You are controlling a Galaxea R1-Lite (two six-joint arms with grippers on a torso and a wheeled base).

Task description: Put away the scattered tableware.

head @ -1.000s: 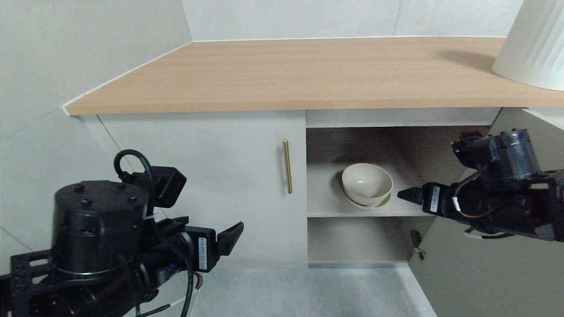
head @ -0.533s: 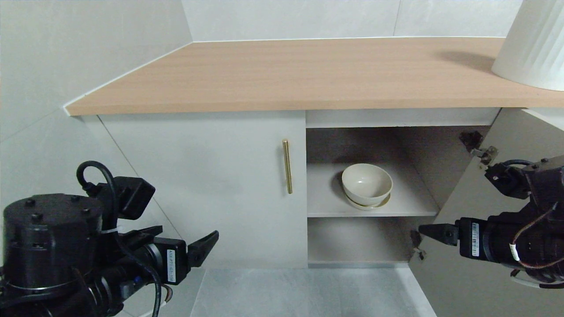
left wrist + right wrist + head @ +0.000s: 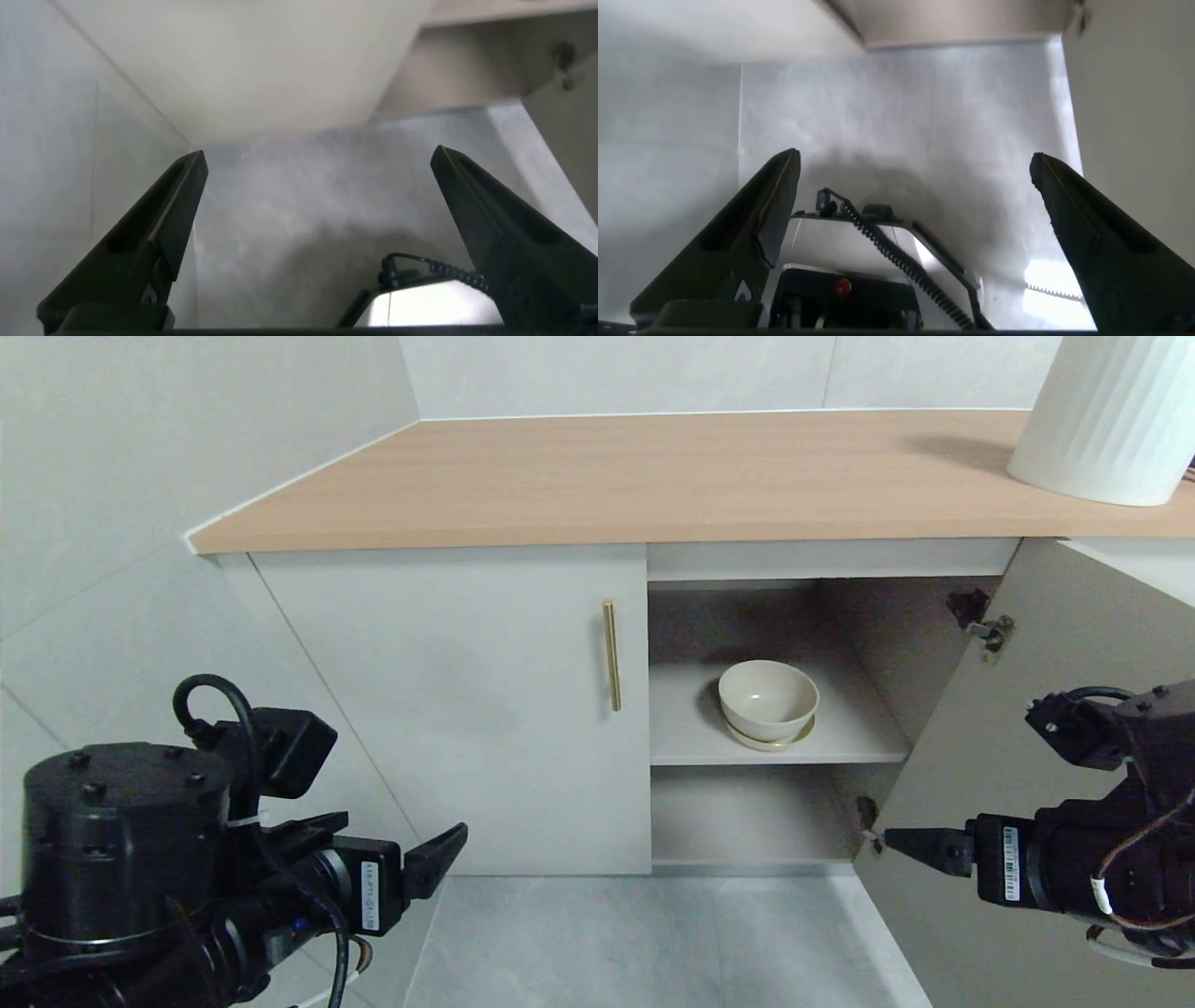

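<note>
A cream bowl (image 3: 768, 698) sits upright on a small plate (image 3: 771, 740) on the middle shelf (image 3: 859, 742) of the open cupboard. My right gripper (image 3: 898, 840) hangs low in front of the open door, below and to the right of the bowl, well apart from it. In its wrist view the right gripper (image 3: 915, 161) is open over the grey floor with nothing between its fingers. My left gripper (image 3: 446, 851) is low in front of the closed left door. Seen from its wrist, the left gripper (image 3: 318, 163) is open and holds nothing.
The cupboard's right door (image 3: 980, 737) stands swung open beside my right arm. The left door (image 3: 448, 700) is closed, with a brass handle (image 3: 610, 654). A wooden countertop (image 3: 635, 476) carries a white ribbed container (image 3: 1111, 420) at the far right. Grey floor (image 3: 644, 943) lies below.
My right gripper has drawn back from beside the bowl. The left arm has moved to the left. The head camera has shifted slightly.
</note>
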